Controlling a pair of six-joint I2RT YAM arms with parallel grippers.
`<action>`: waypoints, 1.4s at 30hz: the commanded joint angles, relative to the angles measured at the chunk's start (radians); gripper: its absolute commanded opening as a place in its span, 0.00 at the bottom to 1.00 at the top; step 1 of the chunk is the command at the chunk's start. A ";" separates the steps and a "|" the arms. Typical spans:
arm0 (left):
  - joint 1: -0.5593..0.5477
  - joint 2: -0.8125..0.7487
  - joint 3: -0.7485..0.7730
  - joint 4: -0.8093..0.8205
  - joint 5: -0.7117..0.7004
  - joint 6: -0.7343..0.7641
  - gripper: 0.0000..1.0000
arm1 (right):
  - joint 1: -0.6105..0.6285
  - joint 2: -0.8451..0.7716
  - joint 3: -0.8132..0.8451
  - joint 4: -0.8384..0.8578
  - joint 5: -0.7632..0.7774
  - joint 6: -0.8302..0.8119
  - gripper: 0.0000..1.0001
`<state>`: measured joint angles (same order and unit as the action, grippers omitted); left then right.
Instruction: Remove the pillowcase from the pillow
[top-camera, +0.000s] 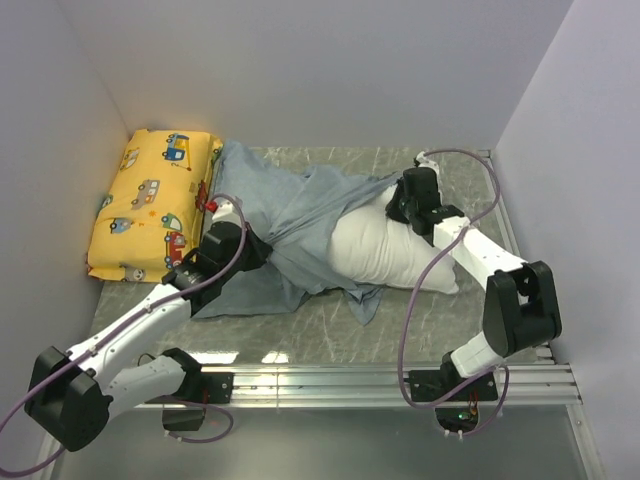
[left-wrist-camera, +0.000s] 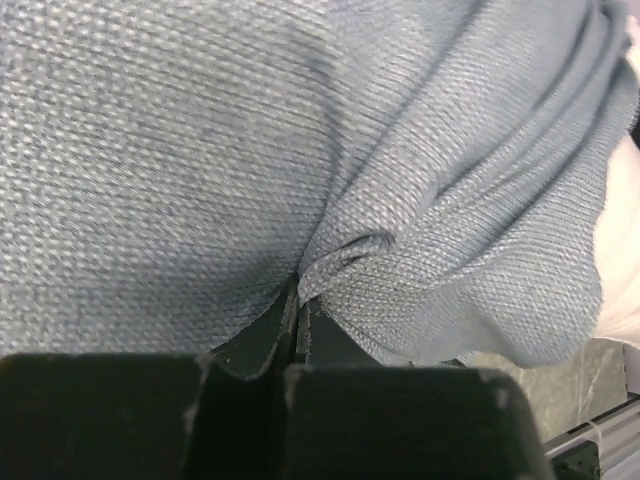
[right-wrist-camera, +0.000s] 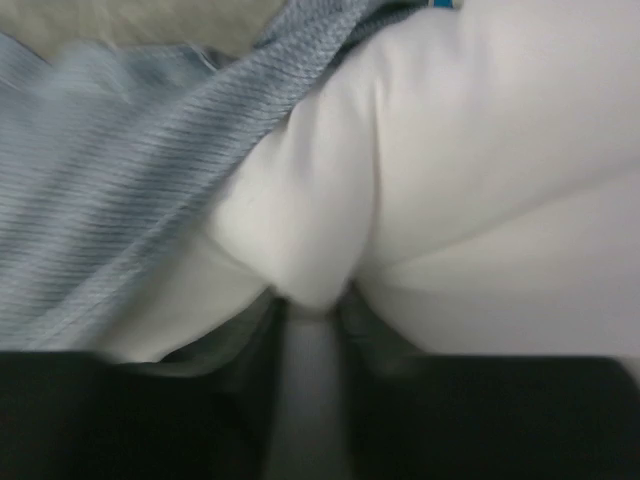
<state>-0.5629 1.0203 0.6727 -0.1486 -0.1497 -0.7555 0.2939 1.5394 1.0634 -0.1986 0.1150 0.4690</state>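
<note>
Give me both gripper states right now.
The left gripper is closed on a fold of the pillowcase.
The right gripper is closed on a bulge of the pillow.

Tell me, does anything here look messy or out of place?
Only the pillowcase: it lies rumpled, half off the white pillow, one edge beside the yellow car-print cushion. The left gripper pinches its fabric, the right gripper pinches the pillow. Nothing looks torn or spilled.

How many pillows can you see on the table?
2. A white pillow lies in the middle, partly covered by the grey pillowcase. A yellow cushion with cars sits in the far left corner. The pillowcase could hide something more.
</note>
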 joint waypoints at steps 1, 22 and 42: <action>0.000 -0.019 0.094 -0.091 -0.016 0.034 0.01 | 0.007 0.010 -0.088 0.095 -0.049 0.057 0.09; 0.006 0.714 1.149 -0.399 0.291 0.390 0.89 | 0.257 -0.515 -0.290 0.357 0.166 -0.165 0.00; 0.190 0.760 1.107 -0.381 0.216 0.309 0.00 | 0.266 -0.529 -0.103 0.099 0.371 -0.184 0.00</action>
<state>-0.5045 1.9015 1.8050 -0.5613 0.1558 -0.3962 0.5644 1.0542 0.8597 -0.1104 0.3695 0.2916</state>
